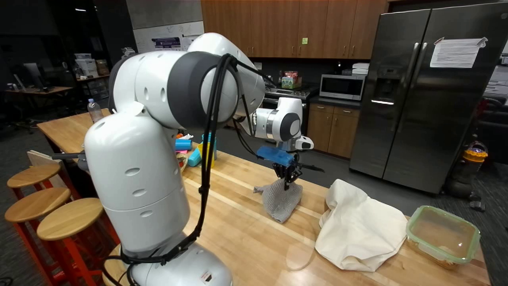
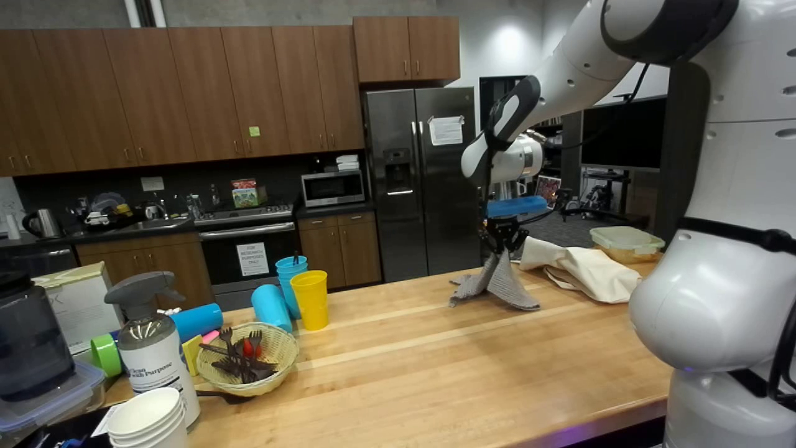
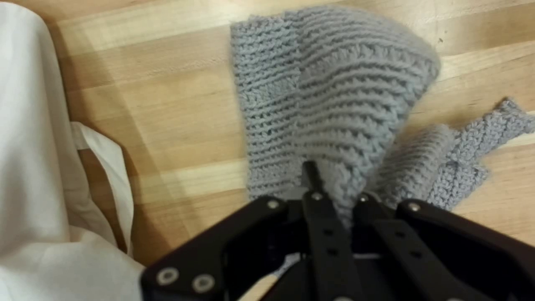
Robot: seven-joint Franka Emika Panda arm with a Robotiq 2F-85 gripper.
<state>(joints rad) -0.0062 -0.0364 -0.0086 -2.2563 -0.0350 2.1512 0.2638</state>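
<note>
Grey knitted cloth (image 1: 281,204) hangs from the gripper (image 1: 287,184) in an exterior view, its lower end meeting the wooden tabletop (image 1: 234,234) and a narrow tail sticking out to the side. Near it lies a heap of cream fabric (image 1: 357,234), and just beside that sits a lidded food container (image 1: 442,234).

In an exterior view that takes in a yellow cup (image 2: 310,300) and a wicker basket (image 2: 283,348), the cloth forms a small tent: its peak is pinched and its flaps spread down onto the wood. Cup and basket stand well apart from it.

The wrist view shows the fingers (image 3: 330,246) narrow, clamped on a gathered fold of the knit; a broad ribbed panel spreads to one side and a crumpled end to the other. A strap (image 3: 110,171) of the cream fabric loops out near the cloth without touching it.

As I judge it, the grasp is made and the gripped part is raised, while the lower edges are not yet clear of the table and the cloth is not let go.
</note>
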